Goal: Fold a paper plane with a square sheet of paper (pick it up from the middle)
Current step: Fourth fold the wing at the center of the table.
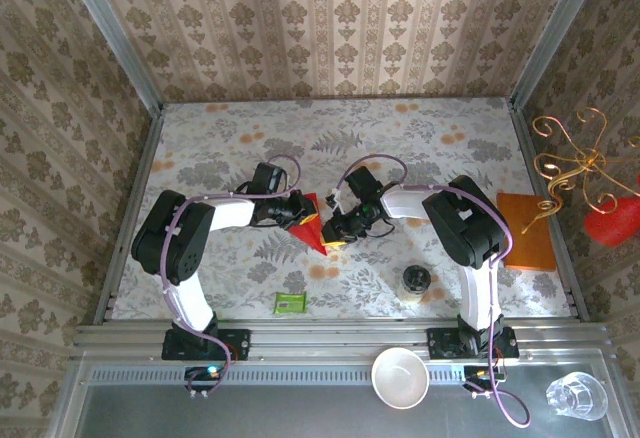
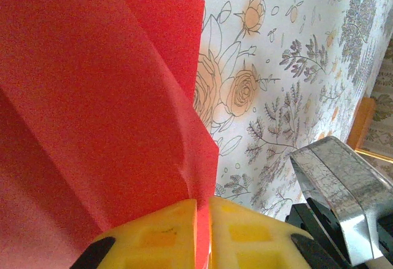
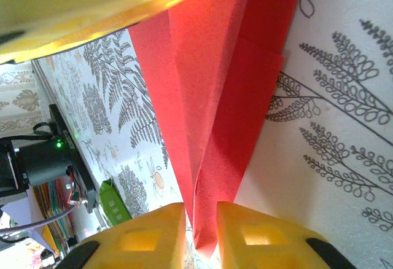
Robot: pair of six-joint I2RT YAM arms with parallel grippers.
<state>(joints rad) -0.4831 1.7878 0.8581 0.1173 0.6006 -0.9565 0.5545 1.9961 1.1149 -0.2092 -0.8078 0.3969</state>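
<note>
1. paper first: the thin bright red sheet of paper [image 1: 312, 226] is at the middle of the flower-patterned table [image 1: 420, 158], right where the two arms meet nose to nose. it looks at least partly raised off the surface. can't say if a corner touches down.
2. left end effector [image 2: 202, 235]: its yellow fingers [image 2: 153, 241] are slightly apart at a folded edge of the paper with a small gap, so i can't say it's a firm pinch. my guess is this one's the anchor, holding the sheet steady while the other side works a crease.
3. right end effector [image 3: 201, 235]: its fingers stand a sliver apart, with the paper's narrow folded end running down between them. honestly can't tell if it's squeezing or just straddling it.
4. why grab from opposite sides? thin paper flops, so i reckon holding it at two ends keeps the layers lined up and a bit taut.
5. looks-wise it's no flat square. there are several layers and long diagonal creases. in the right wrist view the layers converge to a point by the fingers. in the left wrist view there's a broad flap with a sharp corner, plus a soft buckle near the fingers. i'd call it partway, not a proper dart yet.
</note>
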